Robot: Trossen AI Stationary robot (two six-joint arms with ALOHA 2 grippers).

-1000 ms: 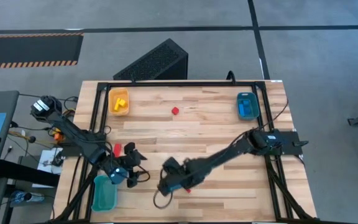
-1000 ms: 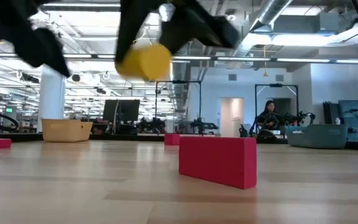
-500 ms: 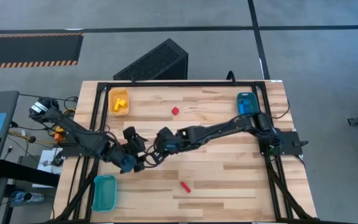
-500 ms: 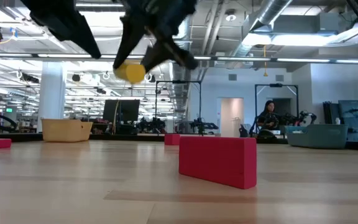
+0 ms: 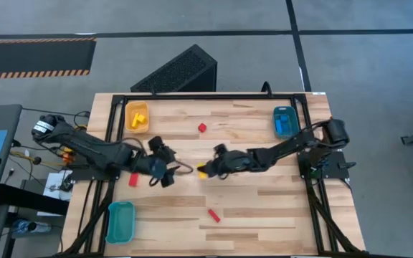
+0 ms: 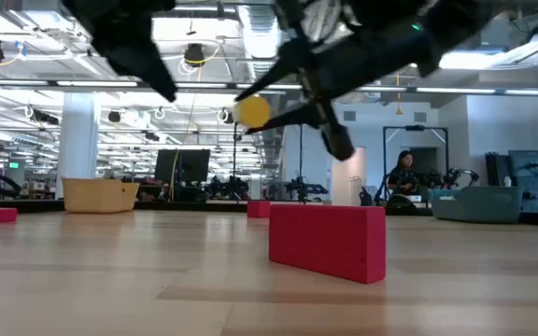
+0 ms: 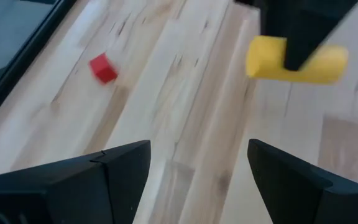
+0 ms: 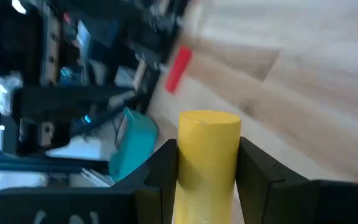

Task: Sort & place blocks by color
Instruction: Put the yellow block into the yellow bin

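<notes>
My right gripper [image 5: 208,170] is over the middle of the table, shut on a yellow cylinder block [image 5: 202,171], which also shows in the low view [image 6: 250,110] and in the left wrist view [image 7: 294,60]. My left gripper [image 5: 168,172] hovers open just left of it, facing it and holding nothing. A red bar [image 5: 213,214] lies flat near the table's near edge. Another red bar [image 5: 134,179] lies by the left arm. A red cube [image 5: 202,127] sits toward the far side. My right gripper pinches the yellow cylinder [image 8: 208,162] between its two fingers, one on each round side, about midway along its length [image 7: 272,56]. The fingers [image 8: 160,168] come roughly level from the table's right. The block is lifted clear of the table.
A yellow tray [image 5: 137,117] with yellow blocks stands at the far left. A blue tray [image 5: 285,120] with blue blocks stands at the far right, and a teal tray [image 5: 120,221] at the near left. A black frame rims the table. A person sits in the room beyond.
My right gripper has carried the yellow block from near the table's near edge toward the far side and then rightward to the middle, uncovering the red bar there. My left gripper has moved from beside the teal tray toward the far side, up to the block.
</notes>
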